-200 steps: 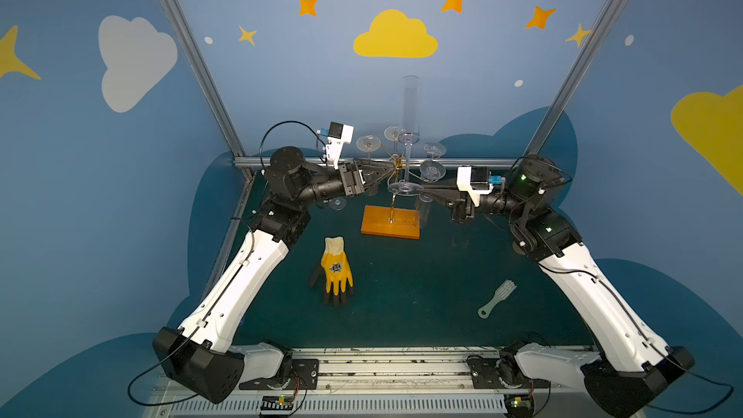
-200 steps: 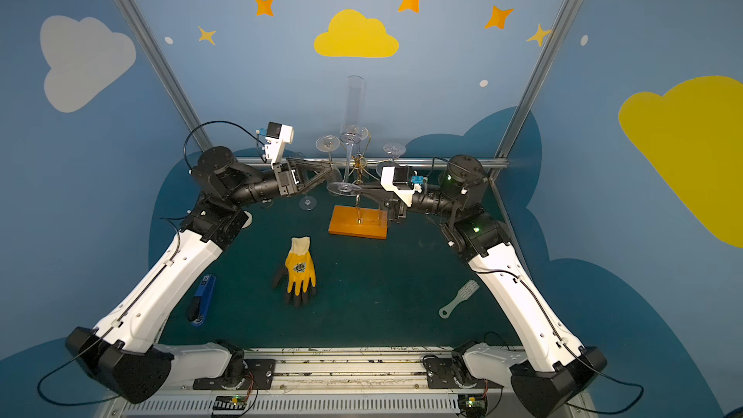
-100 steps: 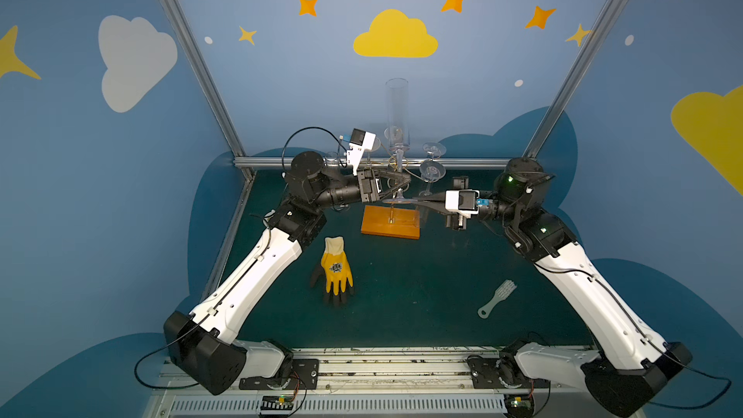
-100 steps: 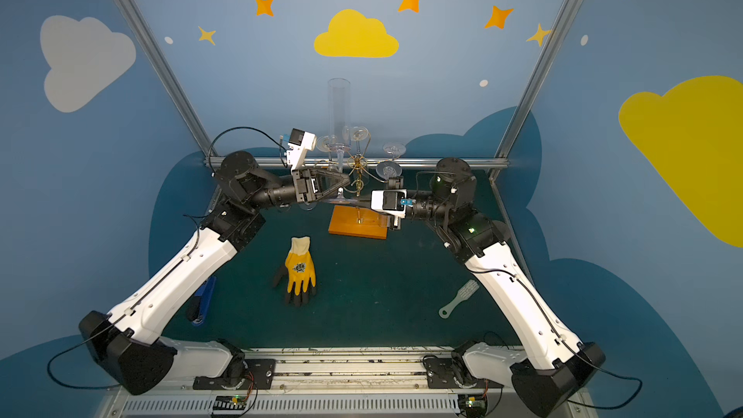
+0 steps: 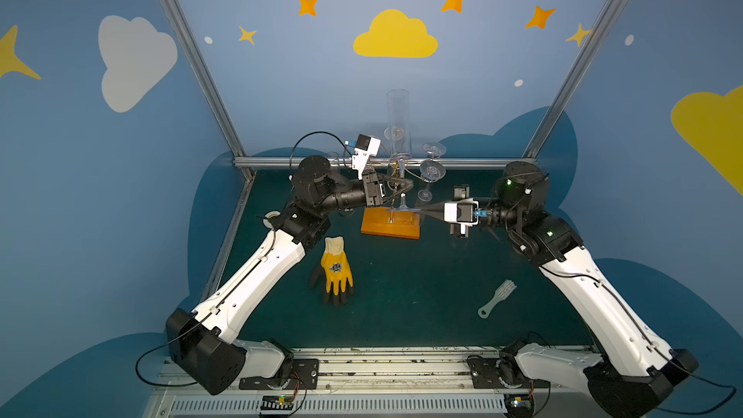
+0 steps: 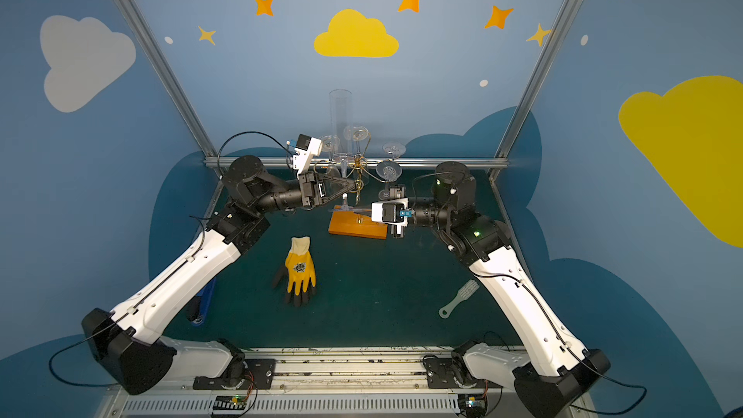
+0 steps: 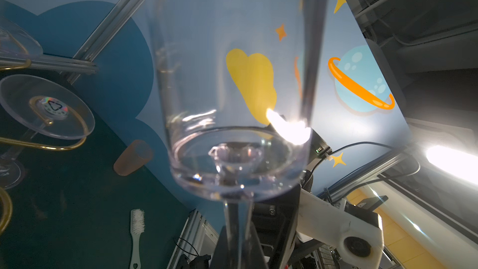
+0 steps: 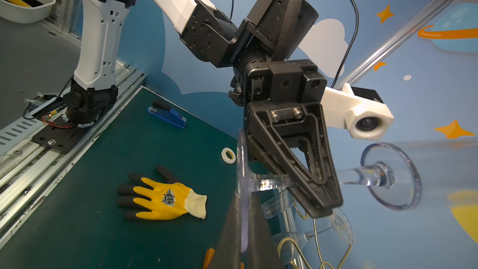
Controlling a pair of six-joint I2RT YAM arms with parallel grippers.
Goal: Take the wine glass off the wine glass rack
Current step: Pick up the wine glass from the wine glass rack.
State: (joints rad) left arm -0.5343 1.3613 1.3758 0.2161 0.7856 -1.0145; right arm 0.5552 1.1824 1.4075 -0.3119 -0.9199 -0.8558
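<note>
Now mid-handover: pinching wine glass [image 5: 398, 122] stem w/ left gripper [image 5: 410, 187], foot rim w/ right gripper [image 5: 420, 209]. Nxt: release right, carry clear of rack [image 5: 386, 227].

Walls [image 5: 301, 86]: blue, painted with clouds [image 5: 396, 36] and orange stars [image 5: 307, 6].
Frame: silver metal posts [image 5: 193, 54] in both back corners.
Bench [image 5: 402, 295]: dark green surface.
Light: bright strip lamp [image 7: 450, 161].

I have both arms stretched to the far middle, wrists about level and pointing at each other. My left arm [image 5: 257, 275] comes in from the left, its left gripper [image 5: 408, 188] pinched tight on the wine glass [image 5: 398, 122] stem. My right arm [image 5: 595, 295] comes in from the right, the right gripper [image 5: 418, 209] lower and nearer, jaws nipped on the glass's foot.
</note>
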